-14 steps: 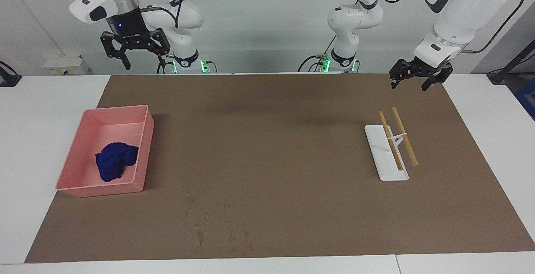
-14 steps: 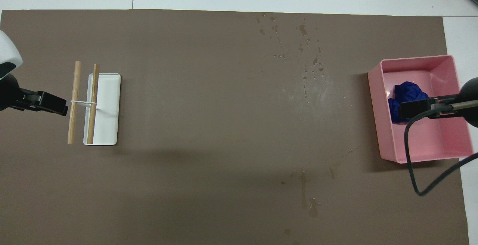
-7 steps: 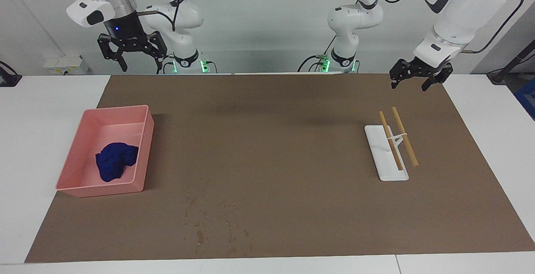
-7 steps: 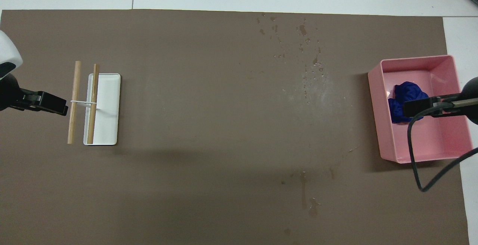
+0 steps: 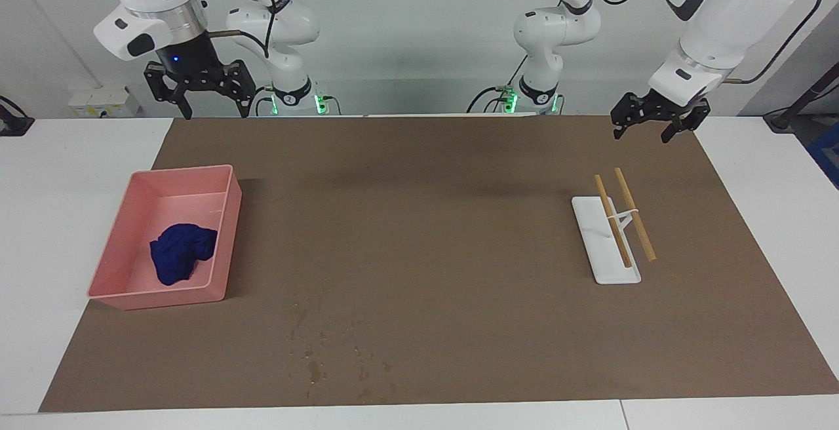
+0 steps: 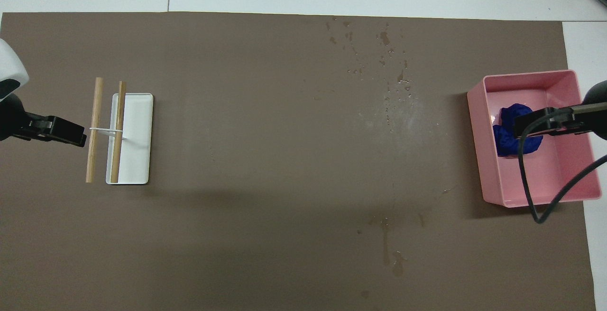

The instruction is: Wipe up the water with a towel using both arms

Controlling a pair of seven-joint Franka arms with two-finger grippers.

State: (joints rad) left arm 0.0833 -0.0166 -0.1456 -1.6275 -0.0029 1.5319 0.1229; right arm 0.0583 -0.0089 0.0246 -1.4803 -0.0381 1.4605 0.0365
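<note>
Since a moment ago the right gripper [image 5: 194, 94] has drifted slightly away from the robots, while the left gripper [image 5: 652, 122] has stayed where it was. Over at the right arm's end, the pink tray [image 5: 225, 233] sits on the brown mat [image 5: 426, 233] with the towel [image 5: 181, 252] inside it, a crumpled navy lump lying in the part of the tray farther from the robots. At the left arm's end, a white plate [image 5: 598, 240] holds a small stand with two wooden sticks [image 5: 624, 220] lying across it. The right gripper hangs high in the air with its jaws pointing down and spread wide, holding nothing; from above it sits over the tray and partly covers the towel, yet it is well clear of the cloth. The left gripper waits over its own end of the mat, jaws also wide and empty. The water [image 5: 314, 351] lies as scattered droplets on the mat, some farther from the robots than the tray, some level with it and some nearer.
</note>
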